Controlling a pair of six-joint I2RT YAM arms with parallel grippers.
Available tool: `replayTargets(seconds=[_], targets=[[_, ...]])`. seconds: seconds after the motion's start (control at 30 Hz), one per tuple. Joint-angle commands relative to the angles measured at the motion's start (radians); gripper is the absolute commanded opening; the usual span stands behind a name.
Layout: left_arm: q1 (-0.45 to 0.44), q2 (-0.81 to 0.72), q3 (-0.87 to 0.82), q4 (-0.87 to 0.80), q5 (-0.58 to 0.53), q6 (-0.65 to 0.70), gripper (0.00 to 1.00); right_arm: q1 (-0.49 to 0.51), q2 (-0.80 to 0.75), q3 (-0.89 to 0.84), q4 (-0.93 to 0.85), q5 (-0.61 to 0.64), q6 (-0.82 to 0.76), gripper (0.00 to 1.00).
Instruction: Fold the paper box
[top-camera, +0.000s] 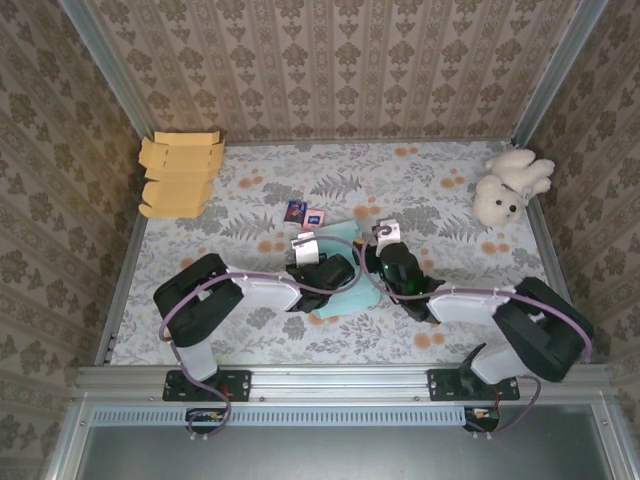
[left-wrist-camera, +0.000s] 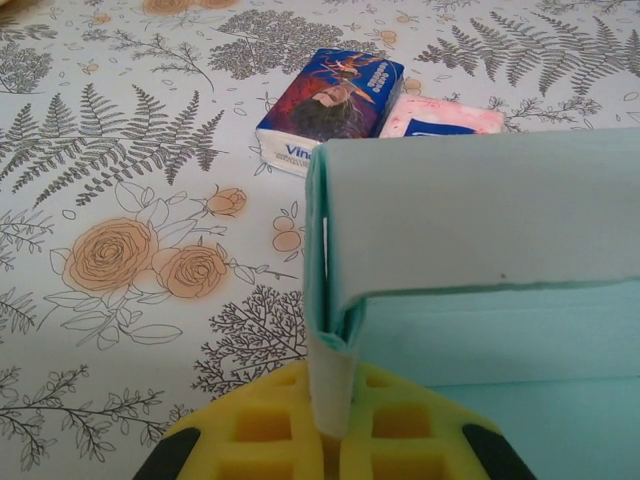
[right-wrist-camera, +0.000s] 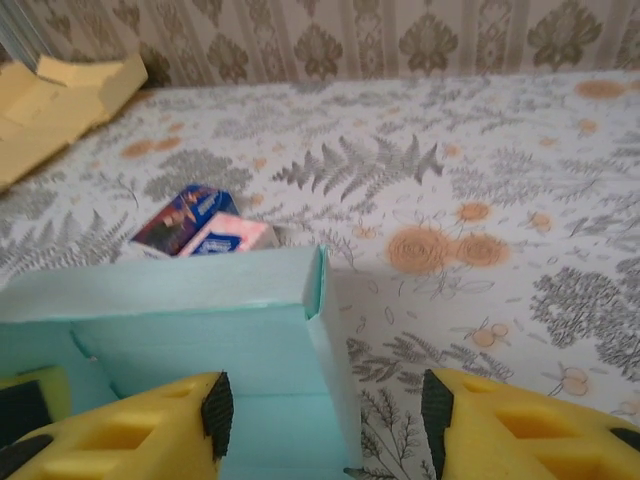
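The pale teal paper box (top-camera: 344, 298) lies partly folded at the middle of the table, between my two grippers. My left gripper (left-wrist-camera: 335, 400) is shut on the box's left side wall, a doubled flap pinched between the yellow fingers (left-wrist-camera: 250, 430). The back wall (left-wrist-camera: 480, 210) stands upright behind it. My right gripper (right-wrist-camera: 325, 410) stands open over the box's right side wall (right-wrist-camera: 335, 370), one finger (right-wrist-camera: 130, 430) inside the box (right-wrist-camera: 200, 310) and the other outside over the tablecloth. Neither right pad touches the wall. In the top view the left gripper (top-camera: 322, 270) and right gripper (top-camera: 388, 262) sit close together.
Two small tissue packs (top-camera: 305, 213) (left-wrist-camera: 335, 95) (right-wrist-camera: 195, 225) lie just beyond the box. An unfolded yellow box sits at the back left, and a white plush toy (top-camera: 510, 185) at the back right. Patterned walls enclose the table.
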Motion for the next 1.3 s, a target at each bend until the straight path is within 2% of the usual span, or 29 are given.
replayTargets(seconds=[0.0,0.1,0.3,0.6,0.87,0.93,1.1,1.27], targets=[[0.013,-0.014,-0.030,-0.002,0.038,0.045,0.00,-0.041,-0.088,0.007,-0.150,0.021,0.040,0.57],[0.015,-0.014,-0.040,0.015,0.045,0.059,0.00,-0.073,-0.132,0.015,-0.227,-0.004,0.061,0.57],[0.026,-0.021,-0.059,0.074,0.088,0.123,0.00,-0.104,-0.160,0.016,-0.260,-0.041,0.091,0.59],[0.034,-0.034,-0.105,0.165,0.112,0.201,0.00,-0.121,-0.110,0.083,-0.312,-0.120,0.125,0.61],[0.035,-0.037,-0.165,0.320,0.138,0.338,0.00,-0.121,-0.060,0.158,-0.361,-0.168,0.133,0.61],[0.036,-0.040,-0.188,0.386,0.156,0.400,0.00,-0.121,-0.049,0.177,-0.379,-0.169,0.148,0.61],[0.035,-0.074,-0.309,0.703,0.260,0.668,0.00,-0.120,-0.114,0.165,-0.437,-0.169,0.185,0.62],[0.039,-0.167,-0.371,0.801,0.396,0.827,0.00,-0.119,-0.297,0.127,-0.578,-0.090,0.193,0.61]])
